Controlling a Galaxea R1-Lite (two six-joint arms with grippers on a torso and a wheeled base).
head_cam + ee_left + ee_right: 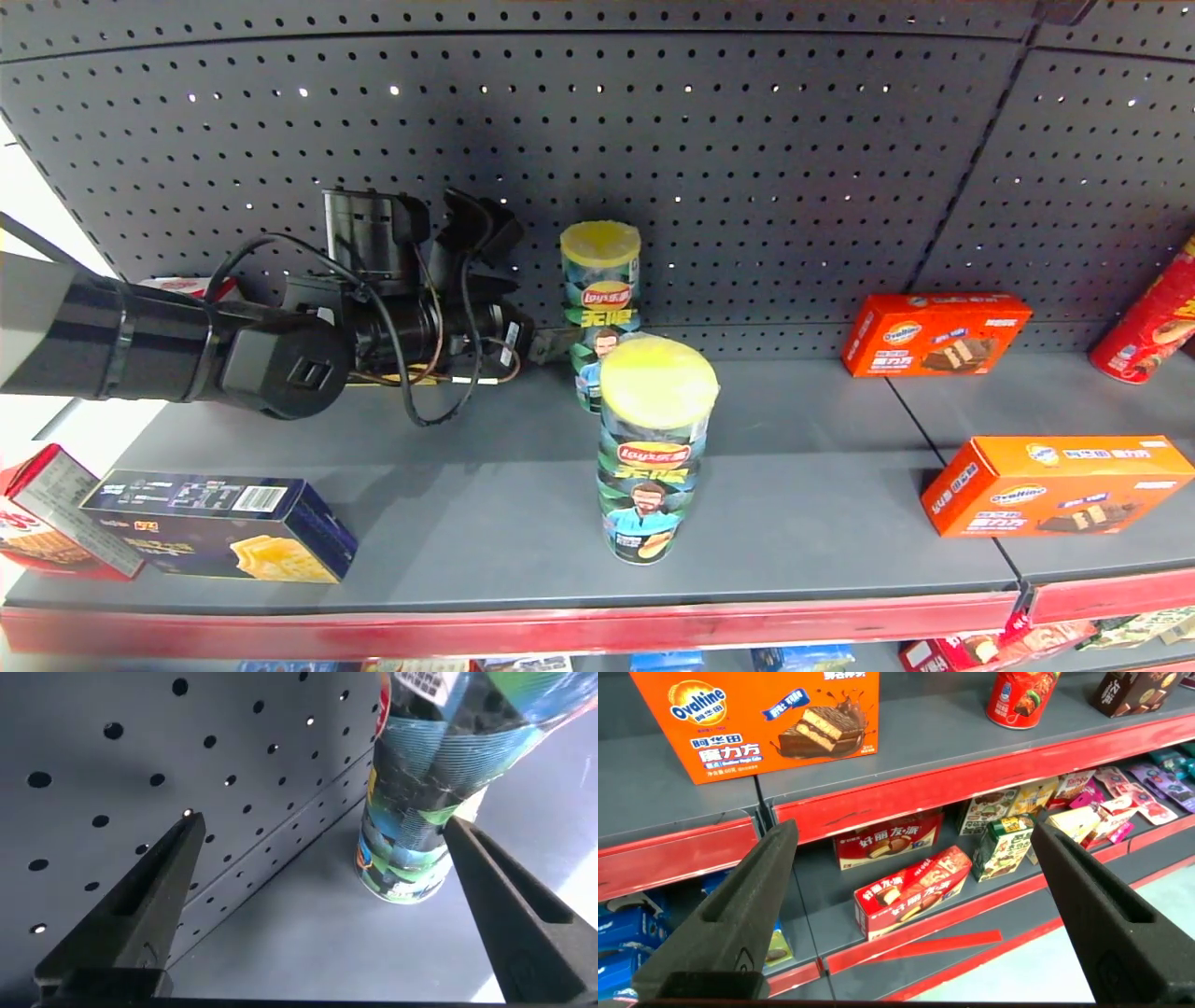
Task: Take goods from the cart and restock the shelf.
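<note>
Two green chip cans with yellow lids stand upright on the grey shelf [803, 485]. The rear can [600, 299] is close to the pegboard back; the front can [653, 448] stands nearer the shelf edge. My left gripper [557, 347] reaches in from the left, level with the rear can's lower half. In the left wrist view the left gripper [322, 831] is open, and the rear can [411, 812] stands on the shelf just beyond its fingertips, near one finger. My right gripper [915, 915] is open and holds nothing, out in front of the lower shelves.
Two orange boxes [936, 333] [1055, 485] and a red can [1148, 322] stand on the shelf's right. A blue box [224, 525] and a red box [47, 513] sit front left. Snack boxes [910, 891] fill the lower shelves.
</note>
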